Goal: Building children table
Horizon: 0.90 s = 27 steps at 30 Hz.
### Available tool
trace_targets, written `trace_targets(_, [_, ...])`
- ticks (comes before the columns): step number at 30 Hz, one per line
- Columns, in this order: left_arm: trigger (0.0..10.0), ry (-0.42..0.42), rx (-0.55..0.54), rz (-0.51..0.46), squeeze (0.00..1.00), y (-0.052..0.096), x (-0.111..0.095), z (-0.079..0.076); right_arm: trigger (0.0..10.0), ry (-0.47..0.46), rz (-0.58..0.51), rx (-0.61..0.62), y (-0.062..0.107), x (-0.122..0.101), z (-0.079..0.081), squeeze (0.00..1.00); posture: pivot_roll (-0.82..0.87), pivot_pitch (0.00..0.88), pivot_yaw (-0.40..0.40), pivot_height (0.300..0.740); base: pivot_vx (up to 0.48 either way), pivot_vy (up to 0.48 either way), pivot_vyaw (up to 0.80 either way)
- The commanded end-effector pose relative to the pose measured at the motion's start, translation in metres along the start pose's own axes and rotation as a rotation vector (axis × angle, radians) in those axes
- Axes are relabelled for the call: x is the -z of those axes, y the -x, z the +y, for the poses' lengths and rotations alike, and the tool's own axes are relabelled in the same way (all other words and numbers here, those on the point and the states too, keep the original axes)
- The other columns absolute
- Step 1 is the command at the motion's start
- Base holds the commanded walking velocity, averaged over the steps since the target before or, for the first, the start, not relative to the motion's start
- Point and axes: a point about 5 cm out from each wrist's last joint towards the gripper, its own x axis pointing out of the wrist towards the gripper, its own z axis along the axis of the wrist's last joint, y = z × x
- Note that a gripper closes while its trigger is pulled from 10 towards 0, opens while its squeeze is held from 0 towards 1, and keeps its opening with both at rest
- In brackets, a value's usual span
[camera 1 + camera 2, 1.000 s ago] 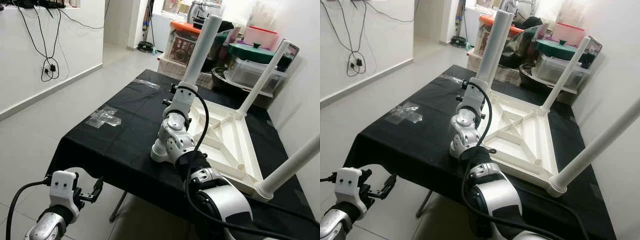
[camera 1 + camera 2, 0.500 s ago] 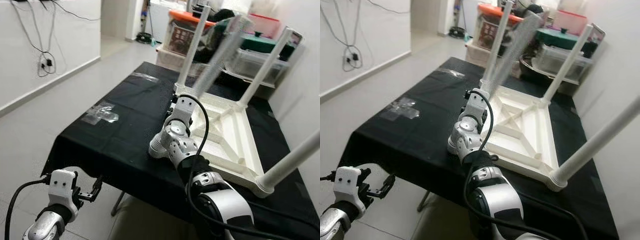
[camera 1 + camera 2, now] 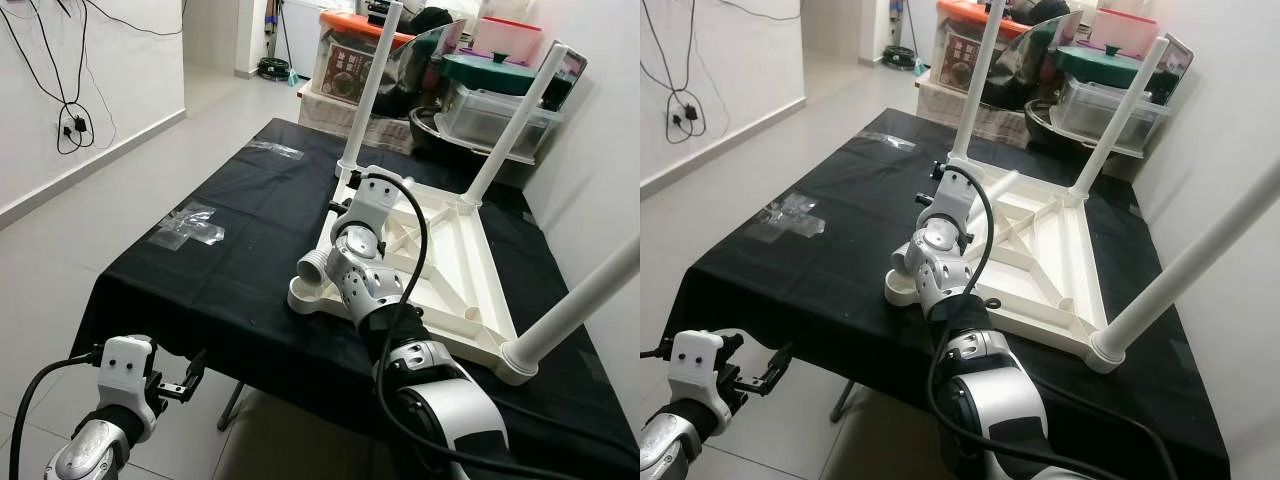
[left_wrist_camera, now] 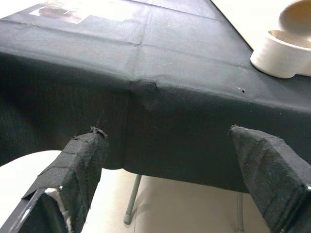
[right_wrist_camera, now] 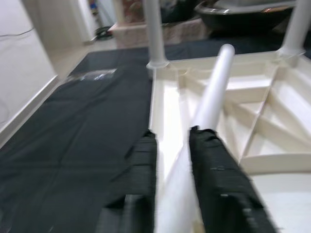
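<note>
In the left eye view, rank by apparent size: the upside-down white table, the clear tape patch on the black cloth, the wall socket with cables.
1. Upside-down white table, by far the largest.
2. Clear tape patch.
3. Wall socket with cables; it sits farther from the camera, so its rank against the tape is unsure.

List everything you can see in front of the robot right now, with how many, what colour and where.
Upside-down children's table top: one, white, on the black-covered table.
Screwed-in legs: three, white, upright at the far-left, far-right and near-right corners.
Loose leg: one, white, lying tilted across the table top, held partway along its length.
Empty leg socket: one, white, near-left corner.
Black tablecloth: one, over the work table.
Clear tape patches: two, on the cloth's left side.
Storage boxes and tubs: several, mixed colours, behind the table.
Cables: black, on the left wall.
Right gripper: fingers clamped on the loose leg.
Left gripper: fingers apart, below the table's near edge.
</note>
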Motion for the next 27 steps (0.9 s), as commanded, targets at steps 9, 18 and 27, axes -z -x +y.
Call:
trace_targets(9, [10.0,-0.014,-0.02,0.006,0.0,0.001,0.001,0.004,0.8,0.023,0.043,-0.021,-0.007,0.005,-0.016,0.0,0.15,0.0,-0.189,0.74,0.0,0.0,0.0])
trace_targets(18, [10.0,-0.064,-0.156,-0.053,0.0,-0.008,-0.014,0.015,10.0,0.089,-0.03,-0.163,-0.002,-0.007,-0.029,1.0,0.11,0.0,-0.147,0.74,0.0,0.0,0.0])
trace_targets(27, [10.0,-0.135,-0.199,-0.096,0.0,-0.015,-0.022,0.008,10.0,0.196,-0.143,-0.154,0.006,-0.021,-0.066,1.0,0.01,0.0,-0.081,0.74,0.0,0.0,0.0])
